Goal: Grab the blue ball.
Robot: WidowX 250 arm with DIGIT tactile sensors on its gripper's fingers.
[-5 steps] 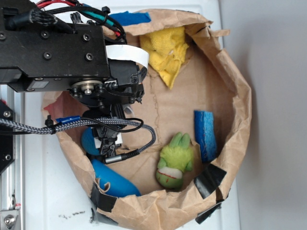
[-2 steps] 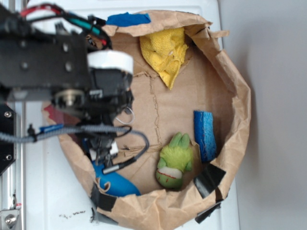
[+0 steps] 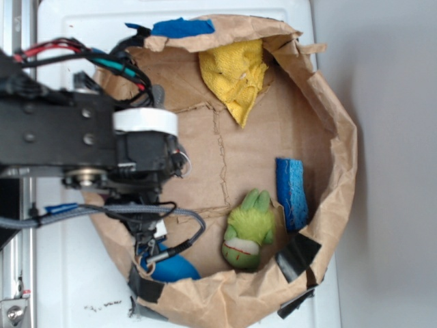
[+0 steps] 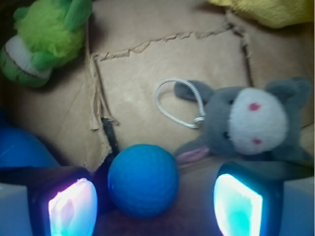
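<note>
The blue ball, round and teal-blue with a knitted texture, rests on the brown paper floor in the wrist view. It lies between my gripper's two lit pads, nearer the left pad than the right pad, and a gap shows on each side. The gripper is open. In the exterior view the black arm covers both the ball and the fingers.
A grey plush with a string loop lies just beyond the ball. Inside the paper bag are a green plush, blue block, yellow cloth and smooth dark-blue object.
The arm has shifted toward the left and lower edge of the exterior view. The ball, which showed beside the wrist a second ago, is now covered by it.
</note>
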